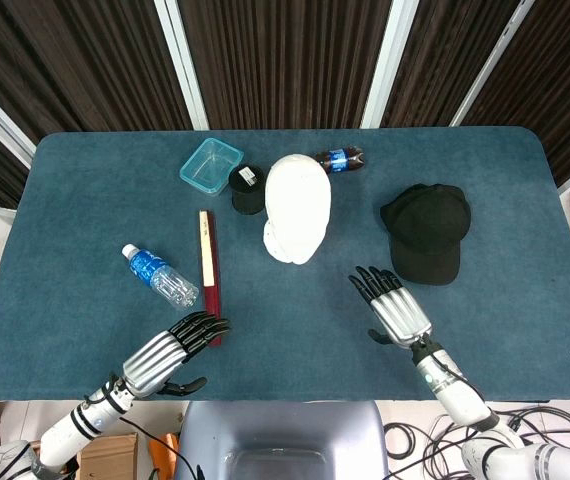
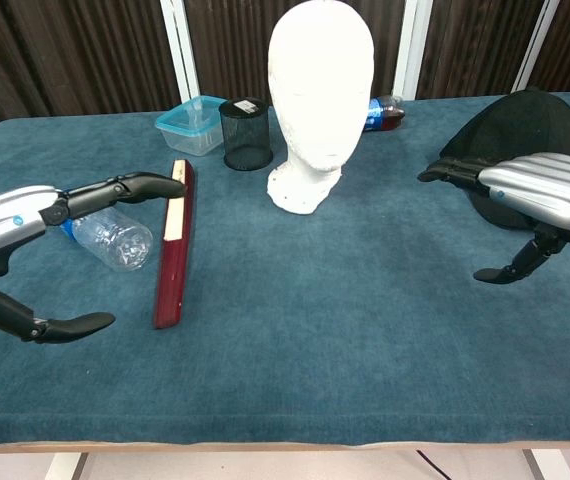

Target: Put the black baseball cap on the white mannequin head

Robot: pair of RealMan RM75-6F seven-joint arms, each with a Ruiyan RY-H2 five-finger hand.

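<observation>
The black baseball cap (image 1: 427, 232) lies on the blue table at the right, its dome (image 2: 518, 127) partly hidden behind my right hand in the chest view. The white mannequin head (image 1: 296, 207) stands upright near the middle (image 2: 320, 98). My right hand (image 1: 395, 306) hovers just in front of the cap with fingers stretched out and apart, holding nothing (image 2: 540, 195). My left hand (image 1: 173, 353) is at the front left, fingers extended over the table, empty (image 2: 35, 225).
A red and cream folded fan lies beside my left hand. A water bottle (image 1: 161, 276) lies to its left. Behind the head are a black mesh cup (image 1: 247, 189), a clear blue box (image 1: 211, 165) and a dark soda bottle (image 1: 340, 159).
</observation>
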